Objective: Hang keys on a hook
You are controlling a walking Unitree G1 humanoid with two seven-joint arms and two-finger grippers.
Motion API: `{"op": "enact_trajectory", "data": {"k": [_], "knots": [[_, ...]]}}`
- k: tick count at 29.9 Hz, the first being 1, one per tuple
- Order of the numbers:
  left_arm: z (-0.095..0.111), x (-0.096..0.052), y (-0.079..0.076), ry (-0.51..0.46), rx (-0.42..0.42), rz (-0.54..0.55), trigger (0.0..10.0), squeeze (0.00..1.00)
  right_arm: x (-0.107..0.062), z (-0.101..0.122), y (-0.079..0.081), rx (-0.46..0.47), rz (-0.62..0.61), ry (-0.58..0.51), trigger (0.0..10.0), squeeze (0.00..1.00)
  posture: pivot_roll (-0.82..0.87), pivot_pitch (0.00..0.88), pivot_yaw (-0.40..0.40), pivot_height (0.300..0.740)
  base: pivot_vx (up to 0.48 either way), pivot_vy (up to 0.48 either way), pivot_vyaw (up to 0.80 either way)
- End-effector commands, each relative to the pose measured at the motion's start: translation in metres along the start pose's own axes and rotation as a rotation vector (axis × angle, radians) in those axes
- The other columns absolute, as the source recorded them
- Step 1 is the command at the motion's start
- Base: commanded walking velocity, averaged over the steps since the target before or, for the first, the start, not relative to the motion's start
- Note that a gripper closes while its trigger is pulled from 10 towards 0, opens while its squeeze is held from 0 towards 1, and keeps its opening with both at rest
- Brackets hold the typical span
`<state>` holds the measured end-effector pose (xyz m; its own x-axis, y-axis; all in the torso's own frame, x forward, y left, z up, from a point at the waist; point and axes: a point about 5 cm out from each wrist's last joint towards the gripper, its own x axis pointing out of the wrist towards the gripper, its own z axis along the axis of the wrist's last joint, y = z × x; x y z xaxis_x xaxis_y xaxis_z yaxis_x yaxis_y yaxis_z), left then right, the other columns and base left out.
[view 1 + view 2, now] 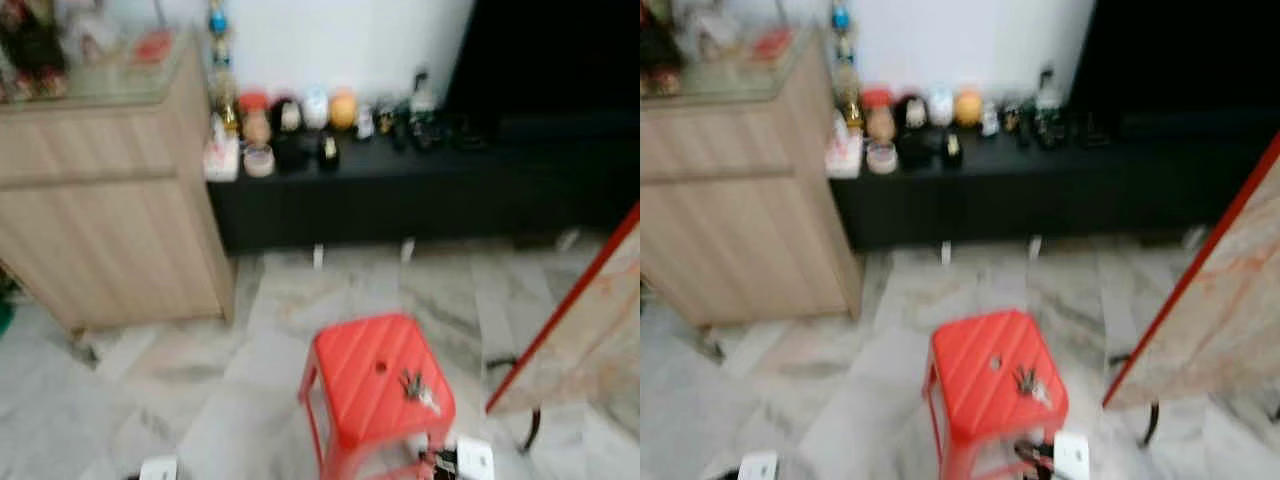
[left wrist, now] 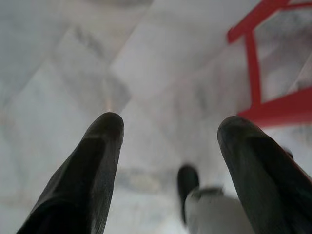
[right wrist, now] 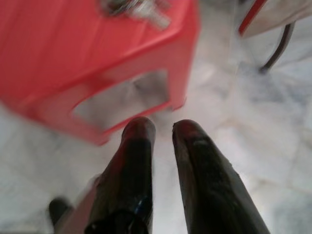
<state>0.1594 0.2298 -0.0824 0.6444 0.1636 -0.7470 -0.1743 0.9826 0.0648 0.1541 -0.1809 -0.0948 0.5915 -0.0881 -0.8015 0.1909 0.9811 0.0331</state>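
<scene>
Left claw (image 2: 170,141) gapes wide, right claw (image 3: 162,127) nearly closed (both empty); blurred keys (image 1: 418,388) top red stool (image 1: 365,395).

Red plastic stool (image 1: 372,385) on pale marble floor (image 1: 180,400), near bottom centre of eye views. Light wood cabinet (image 1: 110,220) at left, glass top carrying blurred items, too soft to name. Long low black desk (image 1: 420,190) along white wall (image 1: 330,40), beside cabinet. Row of small figurines and jars (image 1: 300,125) on desk's left part, possibly ornaments. Tilted marble-patterned board with red edge (image 1: 590,320) at right, dark curved leg beneath it.
</scene>
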Motion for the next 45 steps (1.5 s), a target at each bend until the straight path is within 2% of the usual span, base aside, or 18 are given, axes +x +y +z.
{"op": "enact_trajectory", "data": {"k": [1,5,6,25,33,39,45], "knots": [[-0.0064,-0.0017,-0.0025,0.020,0.012,-0.009,10.0,0.00,-0.0001,-0.0001,-0.0013,-0.013,0.000,0.002,10.0,0.00,0.04,0.000,-0.015,0.740,0.360,0.000,0.56],[-0.0049,-0.0013,-0.0030,0.013,0.013,-0.008,10.0,0.00,-0.0001,0.0001,-0.0012,-0.008,0.003,0.001,10.0,0.00,0.04,0.000,-0.016,0.740,0.359,0.000,0.74],[-0.0041,-0.0010,-0.0033,0.010,0.012,-0.009,10.0,0.00,-0.0002,-0.0006,-0.0011,0.022,-0.004,0.002,10.0,0.00,0.04,0.000,-0.017,0.740,0.000,0.000,0.00],[-0.0023,-0.0009,-0.0065,-0.012,-0.016,-0.013,10.0,0.00,0.0002,0.0016,-0.0026,0.023,-0.009,-0.008,10.0,0.00,0.04,0.000,-0.029,0.740,0.000,0.000,0.00],[-0.0028,-0.0013,-0.0064,-0.015,0.008,-0.011,10.0,0.00,0.0002,0.0018,-0.0026,0.018,-0.003,-0.008,10.0,0.00,0.04,0.000,-0.031,0.740,0.000,0.000,0.00],[-0.0025,-0.0012,-0.0071,-0.019,0.005,-0.009,10.0,0.00,0.0002,0.0017,-0.0029,0.016,-0.003,-0.007,10.0,0.00,0.04,0.000,-0.031,0.740,0.000,-0.454,0.00],[-0.0014,-0.0010,-0.0069,-0.024,-0.004,-0.010,10.0,0.00,0.0002,0.0017,-0.0029,0.011,0.001,-0.005,10.0,0.00,0.04,0.000,-0.032,0.740,0.000,0.000,0.00]]}}
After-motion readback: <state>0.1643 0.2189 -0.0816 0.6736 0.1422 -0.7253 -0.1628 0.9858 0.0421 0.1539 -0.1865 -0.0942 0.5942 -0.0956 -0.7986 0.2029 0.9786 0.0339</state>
